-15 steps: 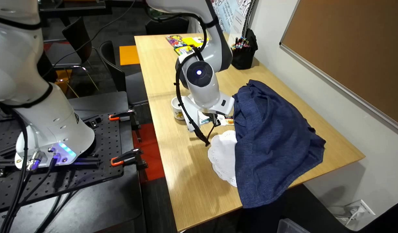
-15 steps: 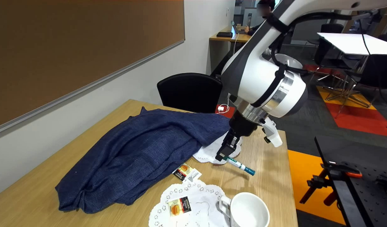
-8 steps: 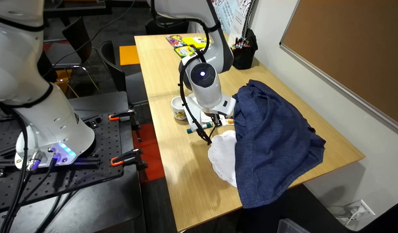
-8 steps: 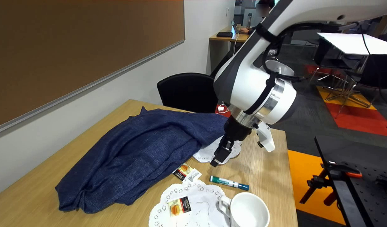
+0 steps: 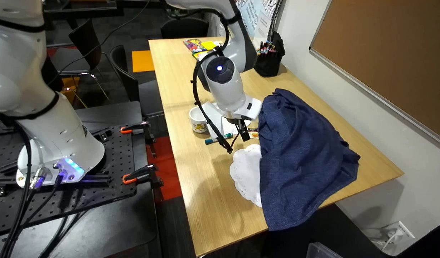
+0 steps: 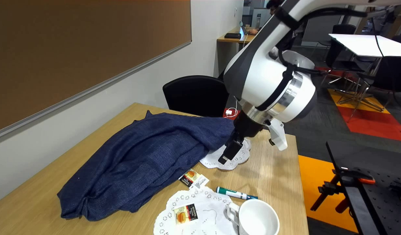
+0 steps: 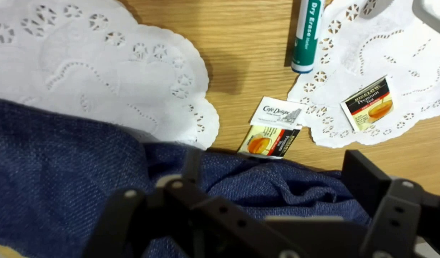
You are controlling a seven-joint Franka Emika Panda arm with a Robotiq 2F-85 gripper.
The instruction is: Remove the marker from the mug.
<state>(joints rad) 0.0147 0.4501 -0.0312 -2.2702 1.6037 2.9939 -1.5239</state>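
The green-and-white marker (image 6: 234, 193) lies flat on the table beside the white mug (image 6: 257, 218), its blue cap end close to the rim in that exterior view. No marker stands inside the mug. In the wrist view the marker (image 7: 307, 36) enters from the top, its end by a doily, and a bit of the mug (image 7: 434, 16) shows top right. My gripper (image 7: 273, 165) is spread wide with nothing between its fingers, above the blue cloth's edge. In an exterior view the gripper (image 5: 245, 135) hangs over the table, apart from the marker (image 5: 212, 141).
A crumpled dark blue cloth (image 6: 148, 166) covers much of the table. Two white paper doilies (image 6: 211, 218) lie flat, with tea packets (image 7: 368, 104) on and near them. A black pen holder (image 5: 269, 59) and colourful boxes (image 5: 194, 45) stand at the table's far end.
A second ago the gripper held the marker tilted above the table. It has let go, the marker dropped flat and rolled slightly toward the mug, and the gripper has risen a little.
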